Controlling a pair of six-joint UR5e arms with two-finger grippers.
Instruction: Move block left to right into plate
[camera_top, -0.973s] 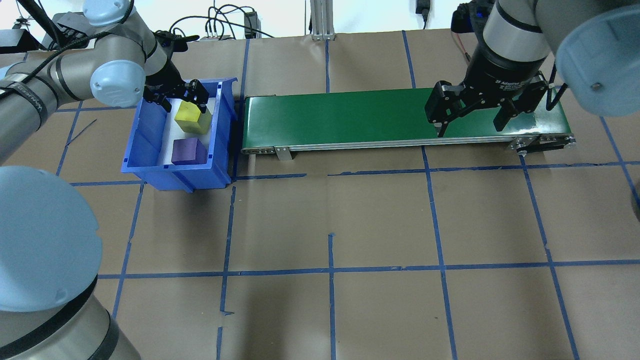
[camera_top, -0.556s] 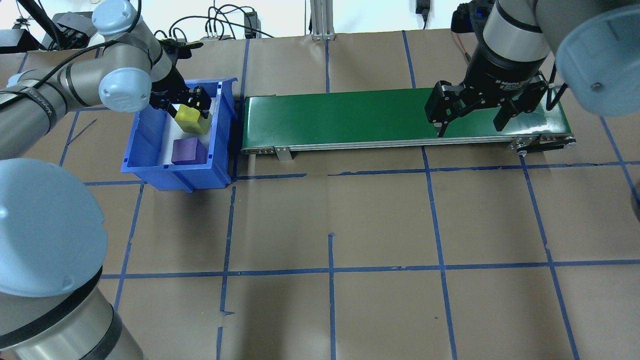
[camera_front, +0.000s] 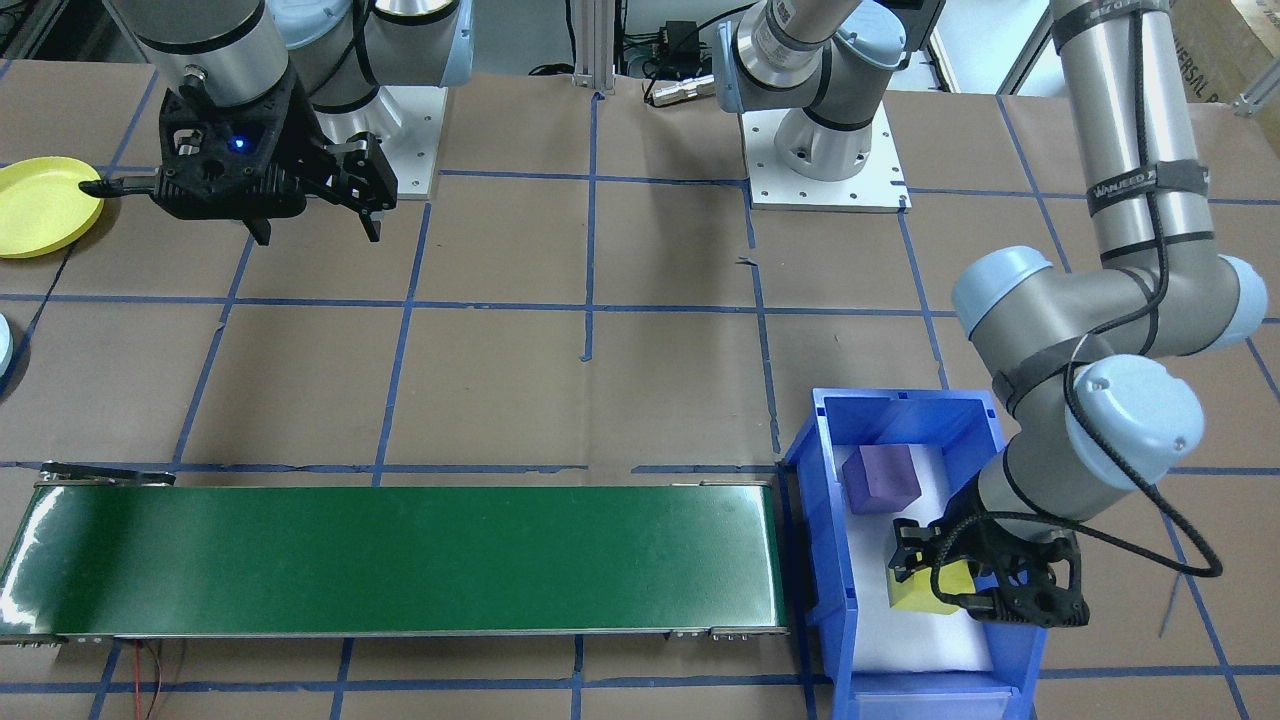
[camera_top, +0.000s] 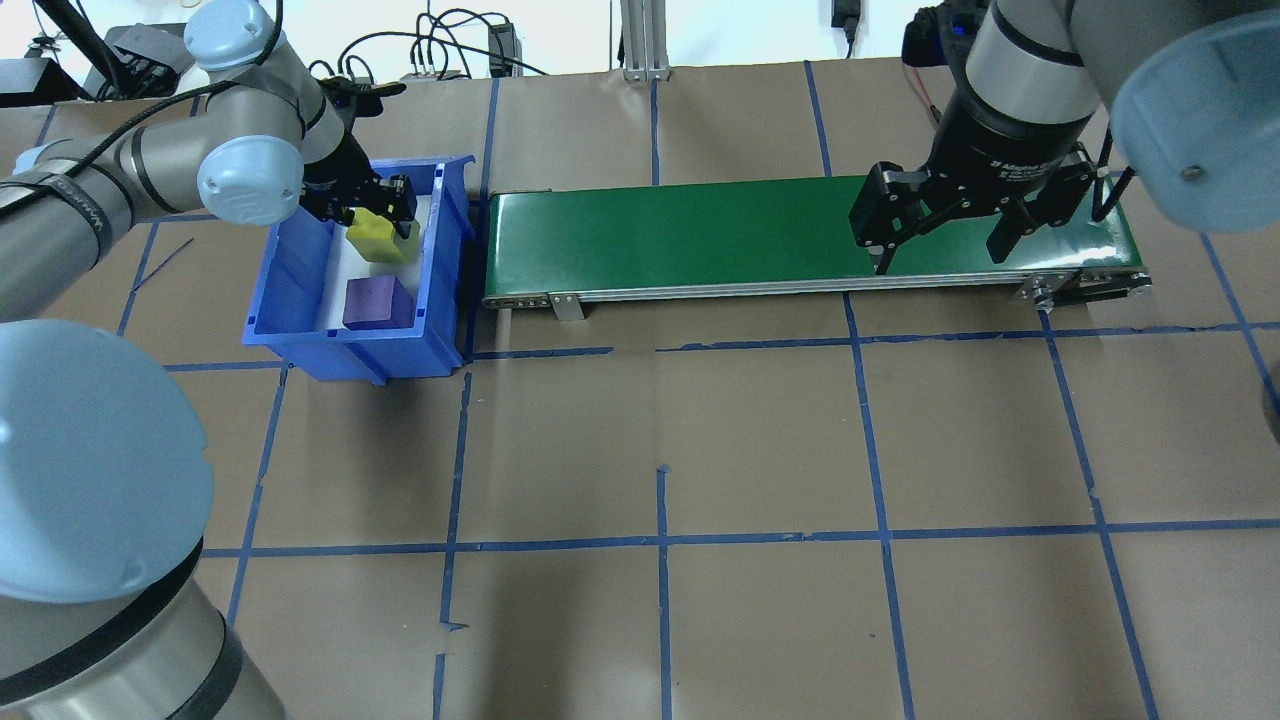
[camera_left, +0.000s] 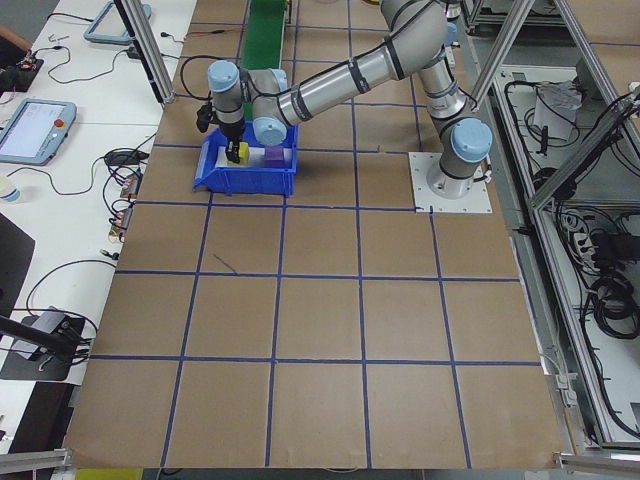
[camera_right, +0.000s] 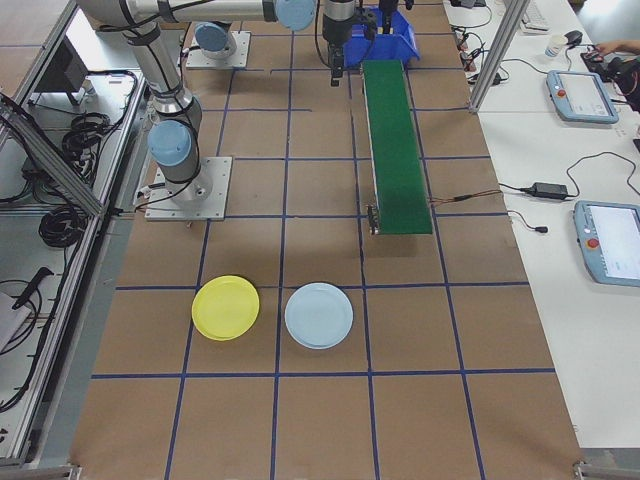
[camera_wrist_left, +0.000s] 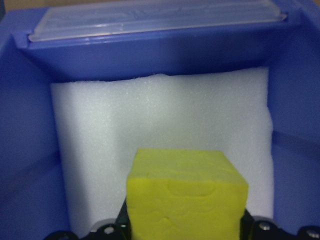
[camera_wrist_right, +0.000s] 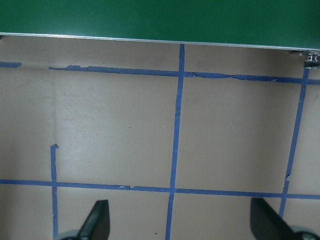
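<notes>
A yellow block (camera_top: 375, 238) sits on white foam in the blue bin (camera_top: 300, 260), and my left gripper (camera_top: 373, 215) is shut on it, one finger on each side. The left wrist view has the yellow block (camera_wrist_left: 186, 195) filling the space between the fingers. A purple block (camera_top: 377, 302) lies loose in the same bin. My right gripper (camera_top: 940, 255) hangs open and empty over the table beside the green conveyor (camera_top: 680, 235). The yellow plate (camera_front: 35, 205) lies on the table on the robot's right side, also seen as the yellow plate (camera_right: 225, 307) in the exterior right view.
A light blue plate (camera_right: 318, 315) lies beside the yellow one. The conveyor runs between the bin and the right arm. Blue tape lines grid the brown table. Cables and teach pendants (camera_right: 579, 95) lie on side tables.
My left gripper has lowered into the bin and closed its fingers from wide apart onto the yellow block, which has shifted slightly. The right arm has not moved.
</notes>
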